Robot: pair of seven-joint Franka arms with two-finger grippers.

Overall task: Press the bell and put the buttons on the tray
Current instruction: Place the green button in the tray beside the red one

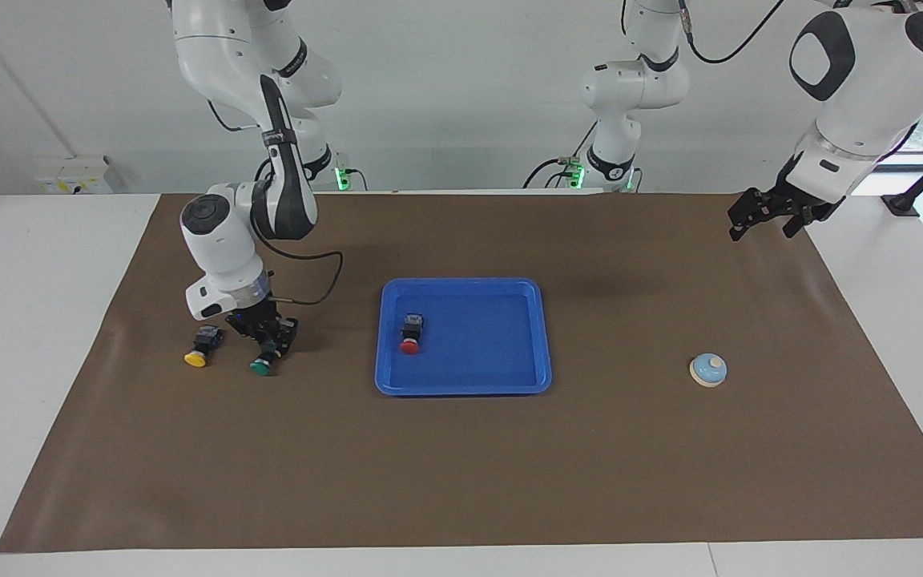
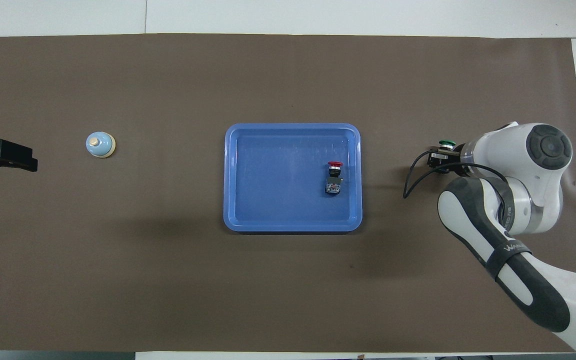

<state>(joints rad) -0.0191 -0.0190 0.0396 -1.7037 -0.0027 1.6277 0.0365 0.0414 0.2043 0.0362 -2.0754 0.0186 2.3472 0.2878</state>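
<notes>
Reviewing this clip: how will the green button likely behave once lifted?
The green button lies on its side, gripped by the right tool at its black body; it looks rigid. Its round cap suggests it may roll when released. Being small, it is probably light.

White arms (image 1: 221, 240), black joints, black cables

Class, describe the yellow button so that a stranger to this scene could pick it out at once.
Start at the blue tray mid-table and go toward the right arm's end of the brown mat. Two buttons lie there side by side. The yellow button lies free at the outer side; the right tool has shut on its green-capped neighbour.
</notes>
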